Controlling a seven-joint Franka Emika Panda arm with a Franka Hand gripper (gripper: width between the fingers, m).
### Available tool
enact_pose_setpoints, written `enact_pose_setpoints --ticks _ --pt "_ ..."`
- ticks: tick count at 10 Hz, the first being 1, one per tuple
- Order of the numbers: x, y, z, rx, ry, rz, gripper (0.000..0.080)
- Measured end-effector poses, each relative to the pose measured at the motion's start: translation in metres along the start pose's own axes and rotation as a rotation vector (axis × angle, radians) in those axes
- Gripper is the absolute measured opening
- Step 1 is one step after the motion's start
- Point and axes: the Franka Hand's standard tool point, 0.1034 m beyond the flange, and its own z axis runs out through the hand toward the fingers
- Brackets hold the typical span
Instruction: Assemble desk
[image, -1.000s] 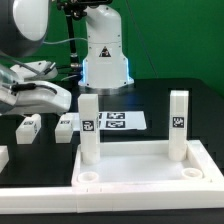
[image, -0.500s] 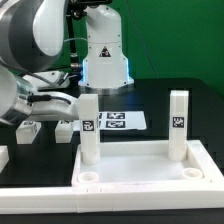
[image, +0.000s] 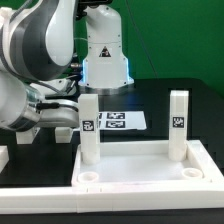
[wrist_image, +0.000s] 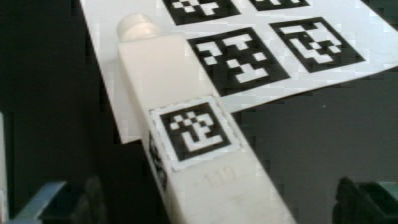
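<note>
The jaws stand wide apart, gripping nothing, either side of the loose white square plastic leg post (wrist_image: 187, 140) lying on the black tabletop (wrist_image: 338, 130); an off-centre close could twist it or shove it onto the flat white marker board (wrist_image: 267, 50) just beyond; farther off, the white rimmed desk panel (image: 135, 160) risks a knock.

The white rimmed tabletop (image: 150, 186) lies flat, rim up, at the front of the exterior view. Two square white legs stand upright in its far corners: one leg (image: 89, 132) on the exterior view's left, the other leg (image: 178, 125) on its right. Each bears a black-and-white tag about halfway up. The near corners show round sockets (image: 88, 174). A loose leg (image: 28, 125) lies on its side, further left. A last leg (wrist_image: 187, 140) lies flat, tag up, along the marker board's (wrist_image: 267, 50) edge.
</note>
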Motion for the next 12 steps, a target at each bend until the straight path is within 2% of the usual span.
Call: enact_pose_setpoints --ticks 6,7,8,9,10,12 --pt "0.0026 0.0024 0.0034 -0.005 -0.005 0.005 0.0649" --pt "0.0026 0.0025 0.0033 -0.004 -0.005 0.006 0.056" --pt "0.0026 0.0025 0.0033 -0.004 -0.005 0.006 0.0423" --pt "0.0025 0.0026 0.0033 -0.004 -0.005 0.006 0.0423" --pt "0.0022 0.0026 0.0033 -0.004 -0.006 0.006 0.0287" --pt "0.0021 0.0027 0.0032 -0.004 -0.006 0.006 0.0287"
